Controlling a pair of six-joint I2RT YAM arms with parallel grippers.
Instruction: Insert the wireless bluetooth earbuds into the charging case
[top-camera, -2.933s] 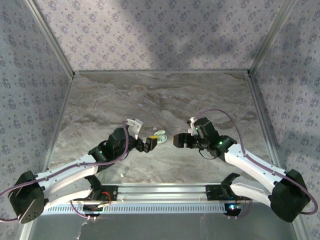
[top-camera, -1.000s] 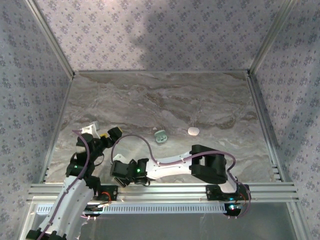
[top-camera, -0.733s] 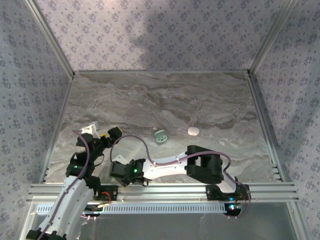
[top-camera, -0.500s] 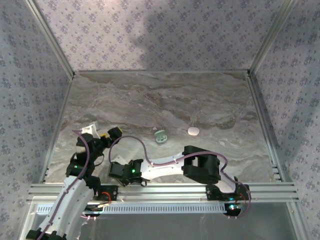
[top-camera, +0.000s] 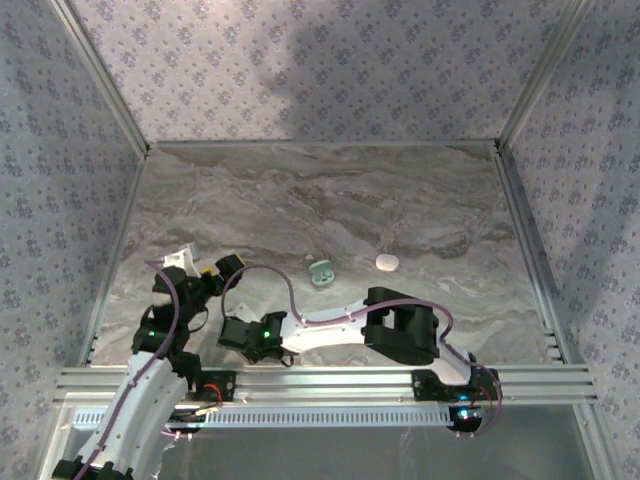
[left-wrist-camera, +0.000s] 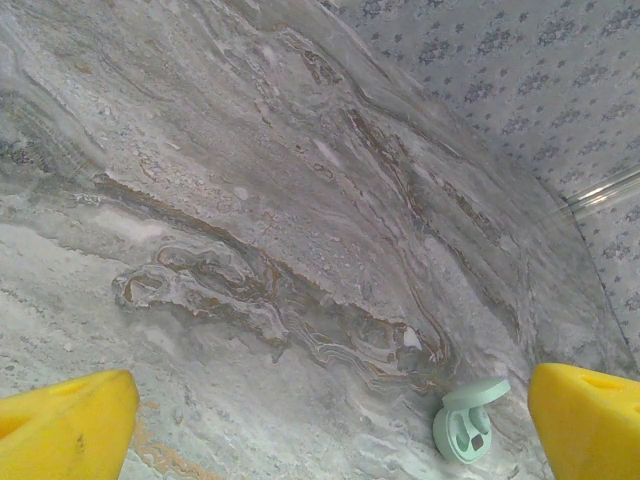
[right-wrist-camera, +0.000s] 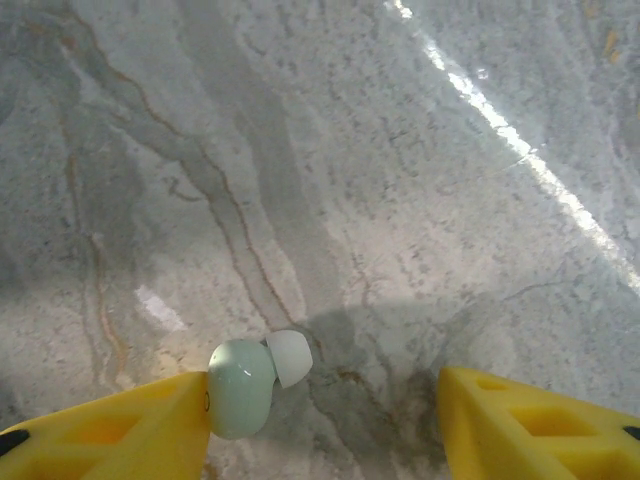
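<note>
A small mint earbud (right-wrist-camera: 240, 388) with a white tip (right-wrist-camera: 288, 357) lies on the marble between the yellow fingers of my right gripper (right-wrist-camera: 325, 420). It touches the left finger (right-wrist-camera: 120, 432), and a wide gap separates it from the right finger (right-wrist-camera: 530, 425); the jaws stand open. In the top view my right gripper (top-camera: 232, 333) is low over the table near the front edge, left of centre. The mint charging case (top-camera: 321, 272) sits open in mid-table, also seen as the case (left-wrist-camera: 467, 421) with empty wells. My left gripper (left-wrist-camera: 330, 425) is open and holds nothing, at the front left (top-camera: 218, 268).
A white oval pod (top-camera: 386, 262) lies to the right of the mint case. The right arm (top-camera: 340, 325) stretches leftward along the front rail (top-camera: 330, 378). Patterned walls and metal frame posts enclose the marble table (top-camera: 320, 200).
The right gripper has moved far left, down and toward the rail, and its jaws have narrowed around the earbud. The left arm has moved left and a little down.
</note>
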